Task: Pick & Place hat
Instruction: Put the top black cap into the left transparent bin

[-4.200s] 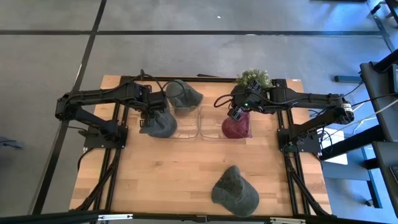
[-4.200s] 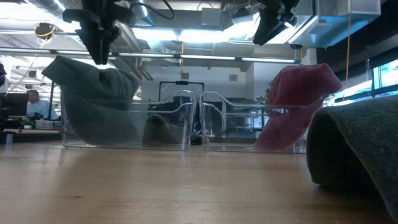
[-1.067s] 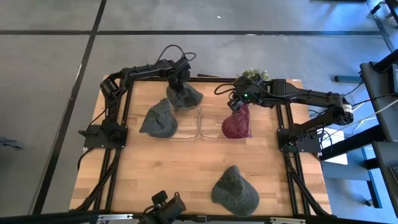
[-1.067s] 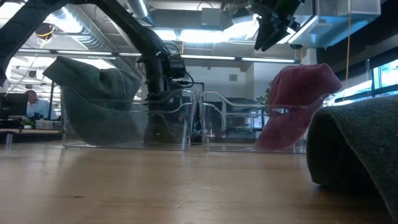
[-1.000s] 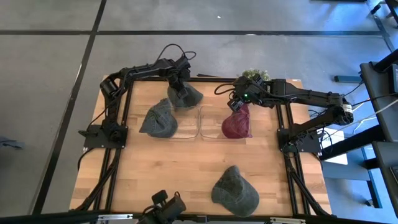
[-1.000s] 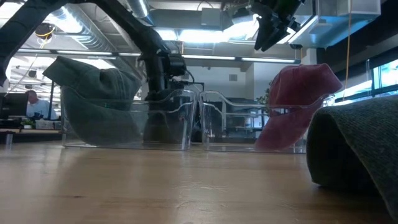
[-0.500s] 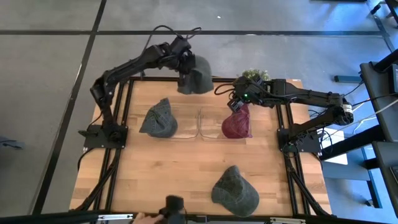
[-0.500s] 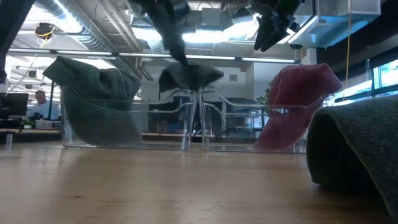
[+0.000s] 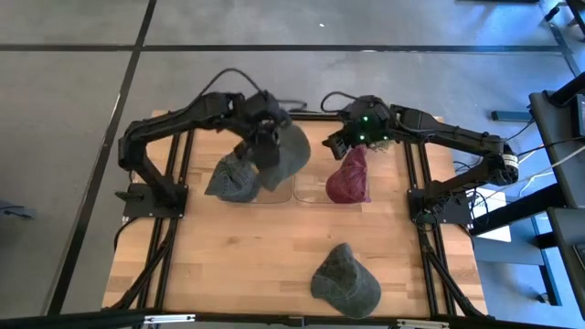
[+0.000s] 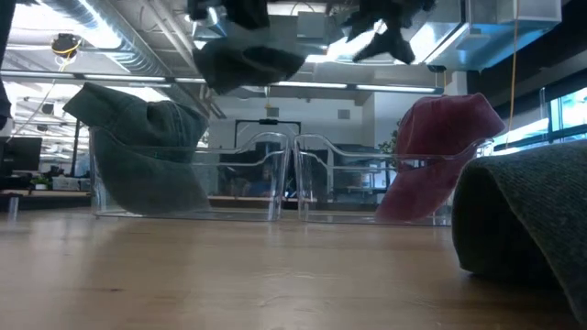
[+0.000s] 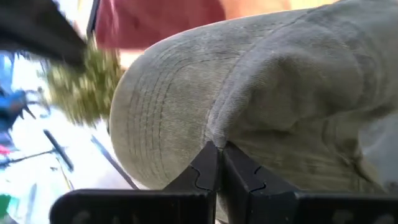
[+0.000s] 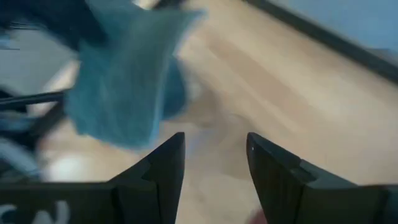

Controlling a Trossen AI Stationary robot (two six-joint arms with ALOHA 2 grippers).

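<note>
Left gripper (image 9: pixel 265 146) hangs in the high view above the two clear bins (image 9: pixel 294 183) at the table's (image 9: pixel 219 265) back, fingers pinched on a grey hat (image 9: pixel 288 155) that is lifted off the table. A second grey hat (image 9: pixel 236 175) leans in the left bin, a maroon hat (image 9: pixel 348 178) in the right bin, and a fourth hat (image 9: pixel 345 281) lies near the front edge. Right gripper (image 9: pixel 340 142) hovers just behind the maroon hat, beside a small plant (image 9: pixel 379 137)

Low view: the held hat (image 10: pixel 248 60) hangs clear above the bins (image 10: pixel 275 174); the grey one (image 10: pixel 147 156) and the maroon one (image 10: pixel 436 151) rest against the bin walls, and the front hat (image 10: pixel 532 220) fills the right edge. The right gripper (image 10: pixel 385 32) shows up high

Left wrist view: the gripper (image 11: pixel 217 165) is closed tight on a fold of the grey hat (image 11: pixel 261 99)

Right wrist view: the gripper (image 12: pixel 214 162) stands parted with nothing between its fingers (image 12: pixel 165 168), above the blurred table (image 12: pixel 280 81)
</note>
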